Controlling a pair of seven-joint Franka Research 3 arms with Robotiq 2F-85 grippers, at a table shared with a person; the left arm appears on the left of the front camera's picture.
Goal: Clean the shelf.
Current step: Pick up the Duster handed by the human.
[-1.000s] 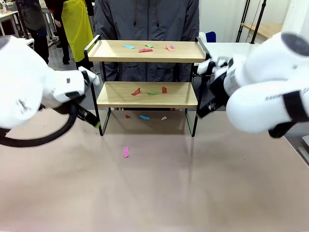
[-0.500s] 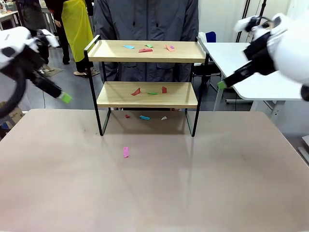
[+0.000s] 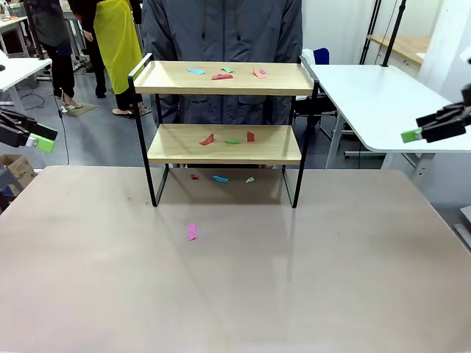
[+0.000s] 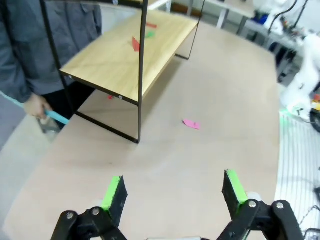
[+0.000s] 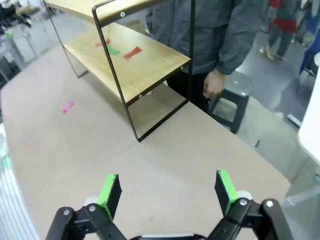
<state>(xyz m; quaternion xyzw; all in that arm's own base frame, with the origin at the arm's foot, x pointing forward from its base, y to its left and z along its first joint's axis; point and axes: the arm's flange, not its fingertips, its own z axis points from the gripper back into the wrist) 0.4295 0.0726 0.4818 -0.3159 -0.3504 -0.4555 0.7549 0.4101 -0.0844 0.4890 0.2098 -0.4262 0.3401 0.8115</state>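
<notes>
We've swung both arms back from the shelf (image 3: 176,151) — left gripper (image 4: 172,187) and right gripper (image 5: 167,192) have fingers wide apart, empty. Its scraps (image 3: 221,76) remain — cleaning hasn't started.

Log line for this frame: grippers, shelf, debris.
left gripper: open, empty | right gripper: open, empty | shelf: coloured scraps on both boards | pink scrap: on table in front of shelf | person: standing behind shelf

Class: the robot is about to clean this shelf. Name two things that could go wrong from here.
1. The scraps lie flat on the shelf boards, so a pinch might slip over them or knock the thin frame.
2. A person's hand hangs close behind the shelf; a reach through could meet it.
</notes>
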